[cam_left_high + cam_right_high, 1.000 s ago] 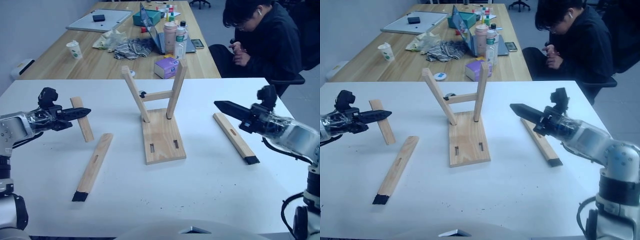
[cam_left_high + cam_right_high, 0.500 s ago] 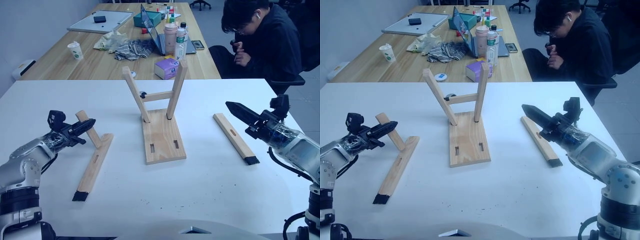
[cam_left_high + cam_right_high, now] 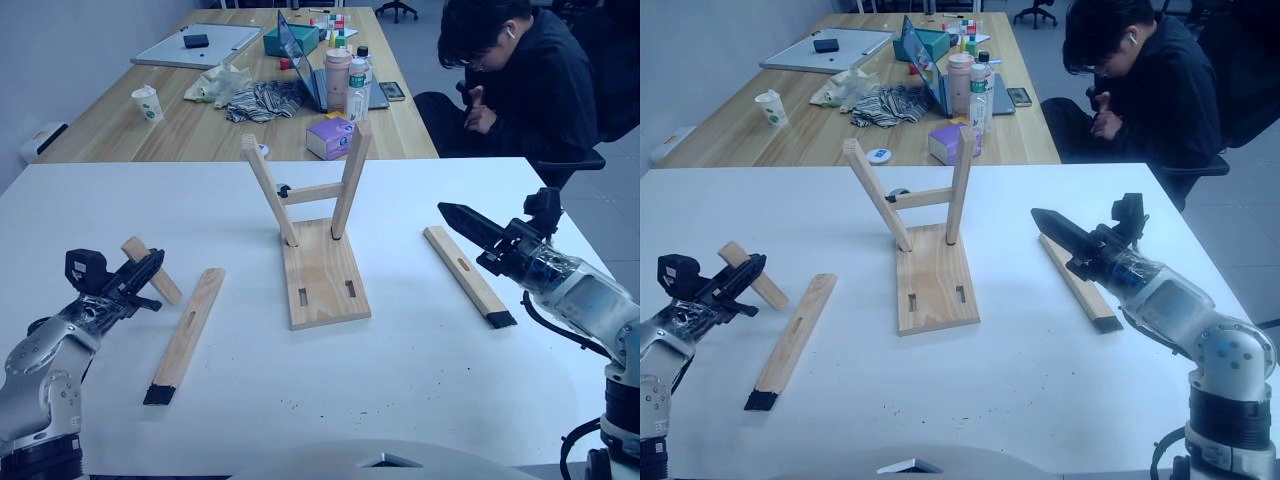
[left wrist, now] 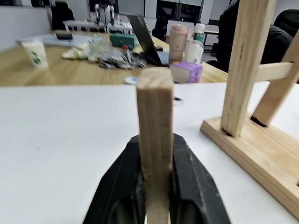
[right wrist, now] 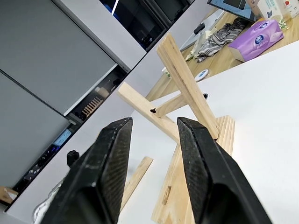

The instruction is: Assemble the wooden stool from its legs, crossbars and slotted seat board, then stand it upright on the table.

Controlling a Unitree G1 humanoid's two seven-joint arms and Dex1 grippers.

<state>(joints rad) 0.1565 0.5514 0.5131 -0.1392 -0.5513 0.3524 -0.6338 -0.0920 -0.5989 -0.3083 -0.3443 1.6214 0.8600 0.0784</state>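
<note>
- We judge the stool about half built: the pale, flat wooden seat board lies face down on the white table, between the two pincers and well apart from each.
- Two light wooden legs stand tilted in its far pair of slots, joined by a short wooden crossbar.
- The near pair of slots in the board is empty, so two legs and one crossbar are left to fit. After that, the stool has to be turned upright.
- The left pincer sits low over the table and is clamped on a short, square-ended wooden bar, which we take for the second crossbar. The bar stands up between the black fingers.
- Just beside that pincer, on the side toward the board, a long wooden leg with a black tip and a slot lies flat and untouched.
- The right pincer hovers with its fingers apart and nothing in them, pointing toward the standing legs.
- Beneath and just beside it lies the other black-tipped wooden leg, flat on the table.
- The wood looks clean and unfinished, and the seated joints look snug.
</note>
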